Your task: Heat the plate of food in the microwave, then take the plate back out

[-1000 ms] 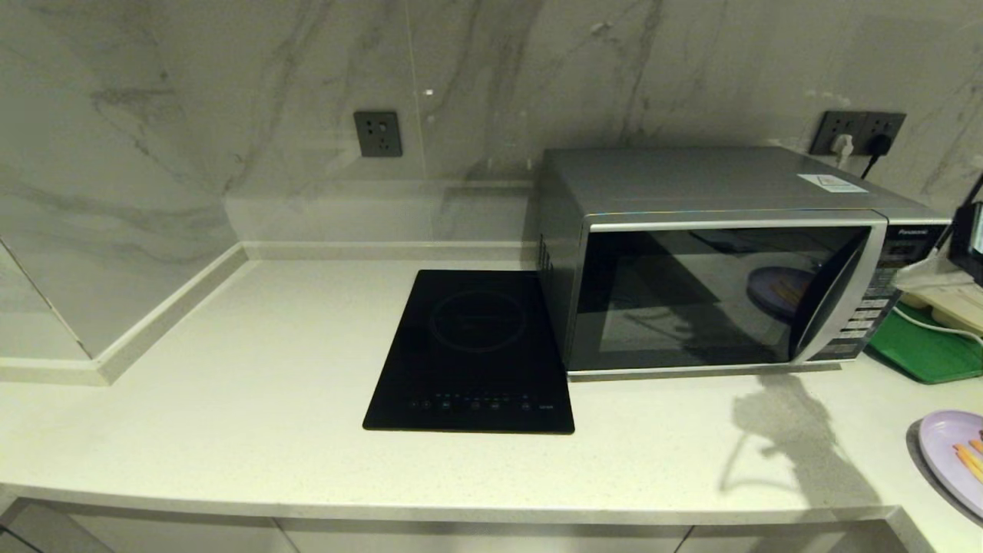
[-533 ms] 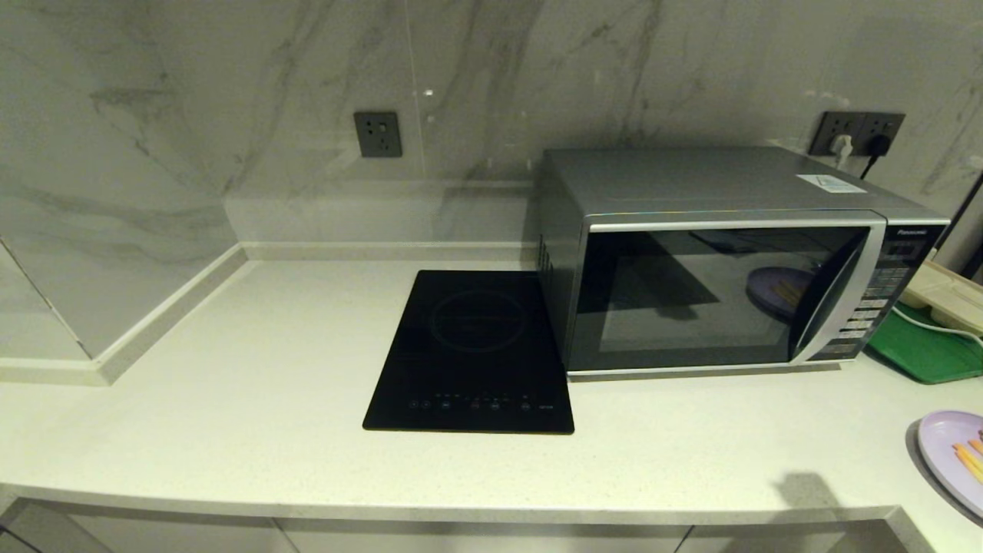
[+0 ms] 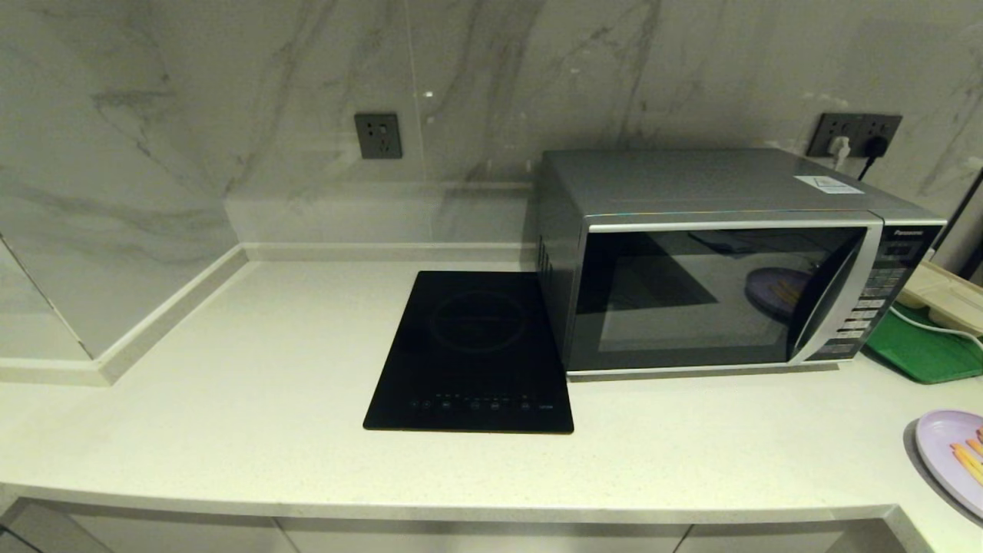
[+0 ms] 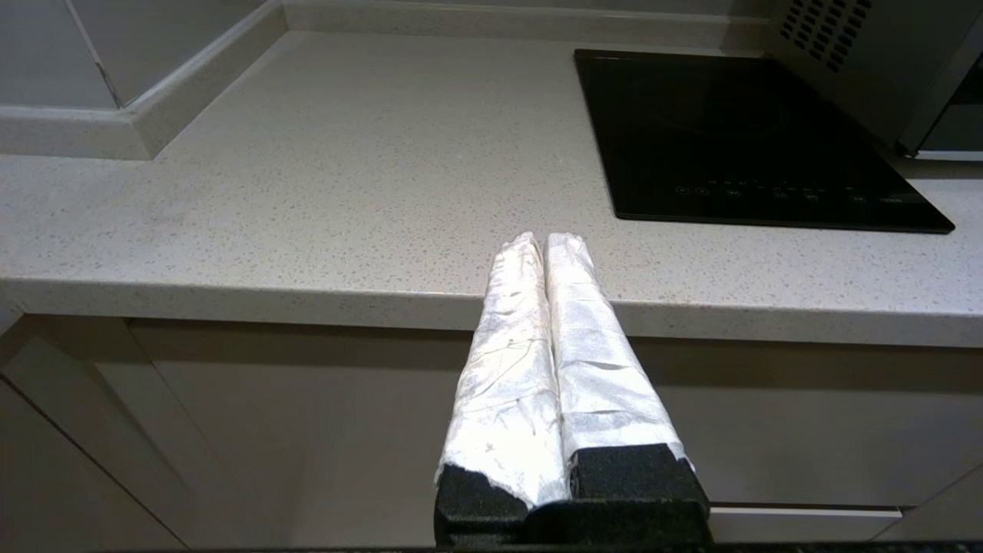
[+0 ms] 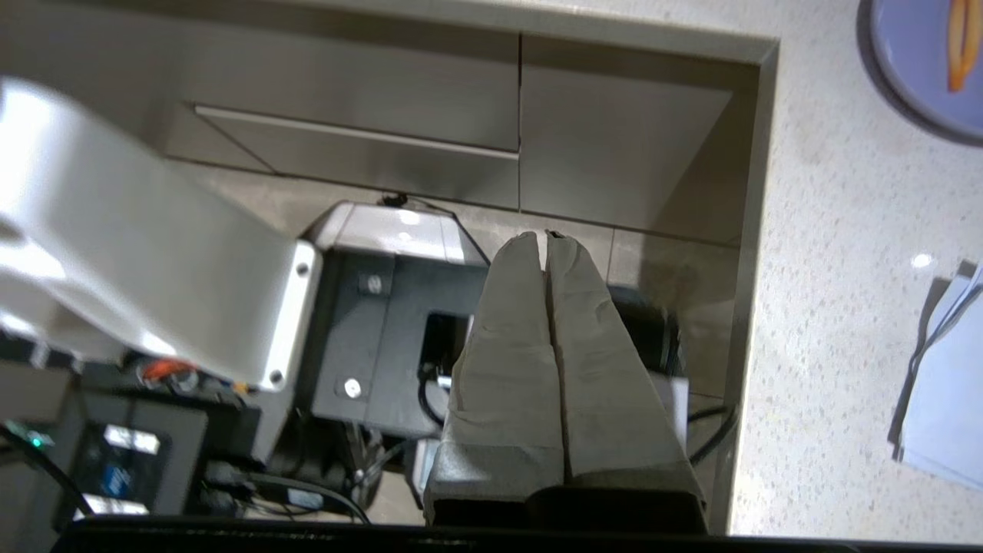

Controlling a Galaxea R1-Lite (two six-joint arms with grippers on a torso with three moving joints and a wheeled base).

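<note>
Marble-backed counter (image 3: 230, 430) carries the shut microwave (image 3: 722, 261) at two o'clock and the plate of food (image 3: 952, 457), lilac with orange sticks, cut off at four o'clock in the head view. Only the wrist views show the left gripper (image 4: 544, 240) and right gripper (image 5: 544, 236), both pressed closed and empty, off the counter's front edge.

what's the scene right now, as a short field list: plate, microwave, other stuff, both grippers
plate of food: on the counter's far right, outside the microwave
microwave: door closed
induction cooktop: flat on the counter, left of the microwave
green tray: right of the microwave
left gripper: shut, empty, at the counter's front edge
right gripper: shut, empty, off the counter, pointing at the floor
</note>
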